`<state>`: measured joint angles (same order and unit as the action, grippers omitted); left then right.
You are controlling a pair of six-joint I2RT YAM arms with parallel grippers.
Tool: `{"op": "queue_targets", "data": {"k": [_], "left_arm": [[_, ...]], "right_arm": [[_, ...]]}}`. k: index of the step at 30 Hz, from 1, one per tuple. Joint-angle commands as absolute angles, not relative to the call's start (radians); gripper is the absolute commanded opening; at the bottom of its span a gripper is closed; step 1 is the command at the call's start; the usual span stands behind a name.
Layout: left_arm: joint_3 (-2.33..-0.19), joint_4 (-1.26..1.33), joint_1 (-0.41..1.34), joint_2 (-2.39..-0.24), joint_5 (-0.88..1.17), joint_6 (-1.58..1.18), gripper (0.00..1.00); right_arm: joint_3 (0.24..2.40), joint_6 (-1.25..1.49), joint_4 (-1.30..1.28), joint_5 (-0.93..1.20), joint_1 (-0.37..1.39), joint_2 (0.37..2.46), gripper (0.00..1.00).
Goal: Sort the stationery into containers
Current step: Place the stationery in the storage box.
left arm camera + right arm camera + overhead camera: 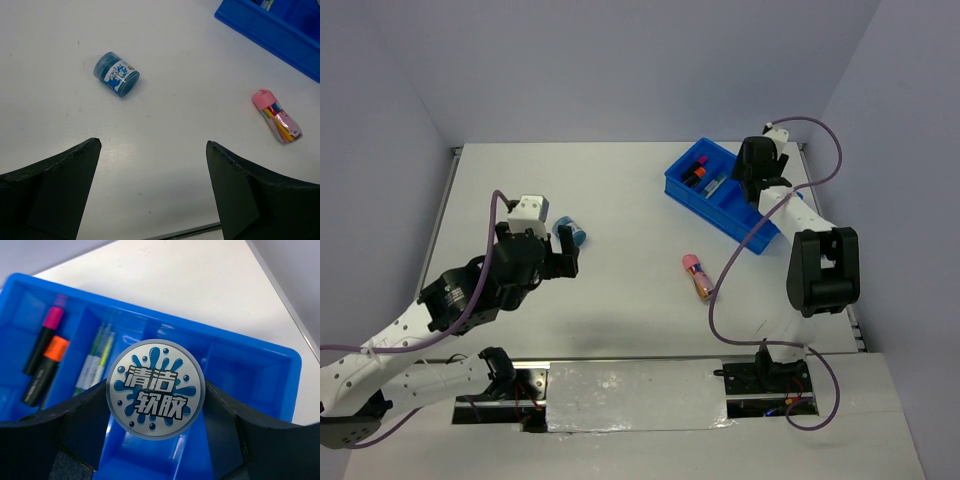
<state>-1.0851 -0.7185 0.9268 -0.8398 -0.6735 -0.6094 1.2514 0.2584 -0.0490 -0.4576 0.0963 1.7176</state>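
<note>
Highlighters point(46, 355) and pens point(95, 365) lie in the blue tray point(270, 27), my right claw point(155, 395) grips a round tub point(156, 387) above it, and my wide-open left claw point(152, 144) hovers near the second tub point(116, 74) and pink-capped cylinder point(277, 116), both unsorted on the table point(175, 60).

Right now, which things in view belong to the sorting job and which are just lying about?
Job: blue tray; highlighters and thin pens in it; blue tub on the table; second tub in the right gripper; pink-capped cylinder on the table.
Lying about: purple cables; silver sheet at the near edge.
</note>
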Motion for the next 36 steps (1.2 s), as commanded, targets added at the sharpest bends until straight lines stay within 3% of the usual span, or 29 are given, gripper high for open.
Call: {"op": "queue_targets", "data": {"k": [1, 10, 23, 29, 34, 35, 36], "left_arm": [[-1.074, -0.721, 0.927, -0.808, -0.689, -0.581, 0.99], [-1.020, -0.745, 0.927, -0.792, -0.681, -0.580, 0.99], [-1.006, -0.736, 0.927, -0.792, -0.667, -0.572, 0.99], [-1.005, -0.730, 0.927, -0.787, -0.660, -0.571, 0.99], [-0.999, -0.724, 0.927, -0.795, -0.650, -0.569, 0.99], [-0.999, -0.724, 0.927, -0.796, -0.647, -0.569, 0.99], [-0.999, -0.724, 0.927, -0.799, -0.644, -0.568, 0.99]], "right_arm": [[1.310, 0.236, 0.055, -0.414, 0.051, 1.741, 0.02], [1.295, 0.229, 0.110, -0.357, 0.008, 1.801, 0.12], [1.322, 0.245, 0.126, -0.313, -0.023, 1.839, 0.15], [1.321, 0.255, 0.136, -0.290, -0.025, 1.861, 0.38], [1.322, 0.256, 0.144, -0.275, -0.023, 1.859, 0.42], [1.325, 0.259, 0.137, -0.276, -0.023, 1.859, 0.55], [1.327, 0.258, 0.135, -0.270, -0.023, 1.856, 0.60]]}}
